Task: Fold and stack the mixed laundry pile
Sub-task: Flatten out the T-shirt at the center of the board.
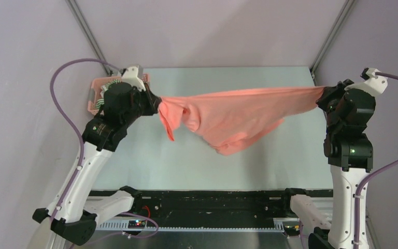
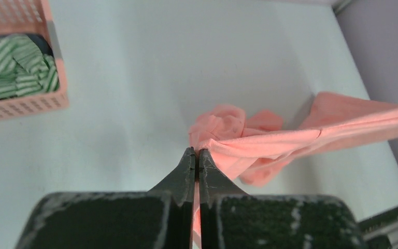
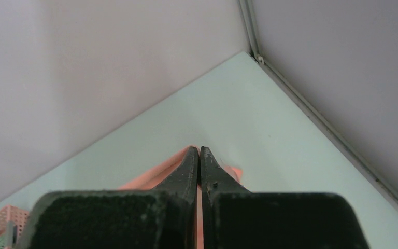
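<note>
Now, left claw: pinched shut on one end of the salmon-pink shirt, up in the air by the surface's left edge, toward its far-left corner.
Right claw: clamped on the opposite end, at the far-right edge; a bit of pink pokes out past my tips.
Why so wide apart: I'd say I'm drawing the shirt taut between both arms so it opens out instead of bunching.
Shirt's place: strung across the far half of the surface, top edge stretched, middle sagging. Whether the lowest fold touches down, I cannot tell.
Rest of the pile: the green-and-white striped garment lies in the pink basket at the far-left corner, with something dark tucked behind it.
Progress, my guess: early, nothing folded or stacked.
Watch out: the crumpled part near my left claw may land creased.
</note>
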Available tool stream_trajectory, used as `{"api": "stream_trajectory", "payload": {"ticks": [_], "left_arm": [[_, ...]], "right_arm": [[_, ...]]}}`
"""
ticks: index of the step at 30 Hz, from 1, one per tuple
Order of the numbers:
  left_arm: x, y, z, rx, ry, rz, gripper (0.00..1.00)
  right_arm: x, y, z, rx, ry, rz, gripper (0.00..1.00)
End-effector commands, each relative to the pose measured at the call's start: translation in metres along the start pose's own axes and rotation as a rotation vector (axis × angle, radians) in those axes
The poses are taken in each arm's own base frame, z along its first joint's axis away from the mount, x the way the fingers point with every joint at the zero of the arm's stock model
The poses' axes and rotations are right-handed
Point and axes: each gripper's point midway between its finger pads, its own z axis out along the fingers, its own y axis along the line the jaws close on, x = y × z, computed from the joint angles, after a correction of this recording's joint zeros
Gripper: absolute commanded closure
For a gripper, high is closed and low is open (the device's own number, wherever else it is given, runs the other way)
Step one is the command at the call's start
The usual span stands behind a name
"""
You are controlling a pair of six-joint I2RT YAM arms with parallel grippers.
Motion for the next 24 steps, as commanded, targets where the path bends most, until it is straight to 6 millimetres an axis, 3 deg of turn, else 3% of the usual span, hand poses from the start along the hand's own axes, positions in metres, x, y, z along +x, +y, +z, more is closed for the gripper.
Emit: {"api": "stream_trajectory", "payload": {"ticks": [1,6,11,12,15,17,18,19,20,21,22,23,24], "left_arm": [[0.026,0.03,-0.01,-0.073,0.04,0.054,1.0],[0.058,0.019,-0.004,0.014,0.134,0.026,1.0],[0.138,-0.018,0.018,0.2,0.414,-0.012,1.0],[0.159,-0.017,0.026,0.191,0.467,0.002,1.0],[0.191,-0.041,0.044,0.264,0.537,0.063,1.0],[0.224,-0.056,0.063,0.3,0.634,0.089,1.0],[0.225,-0.067,0.07,0.332,0.629,0.096,1.0],[0.245,-0.082,0.07,0.376,0.686,0.113,0.98],[0.245,-0.097,0.072,0.417,0.685,0.125,0.95],[0.26,-0.115,0.064,0.471,0.723,0.16,0.85],[0.262,-0.133,0.057,0.515,0.723,0.185,0.78],[0.262,-0.138,0.054,0.526,0.72,0.192,0.67],[0.264,-0.143,0.05,0.54,0.717,0.197,0.62]], "right_arm": [[-0.015,-0.041,-0.015,0.175,-0.07,-0.072,1.0],[0.016,-0.037,-0.016,0.119,0.018,-0.052,1.0],[0.062,-0.052,-0.005,0.192,0.153,-0.015,1.0],[0.068,-0.055,-0.003,0.21,0.171,-0.017,1.0],[0.088,-0.073,0.0,0.309,0.236,-0.033,1.0],[0.098,-0.083,-0.001,0.357,0.261,-0.046,1.0],[0.101,-0.086,-0.001,0.374,0.265,-0.049,1.0],[0.104,-0.093,-0.002,0.409,0.267,-0.057,1.0],[0.105,-0.098,-0.004,0.433,0.262,-0.056,1.0],[0.106,-0.099,-0.004,0.439,0.263,-0.055,1.0],[0.106,-0.101,-0.005,0.444,0.259,-0.051,1.0],[0.107,-0.101,-0.005,0.446,0.261,-0.049,1.0],[0.107,-0.101,-0.005,0.443,0.259,-0.045,1.0]]}}
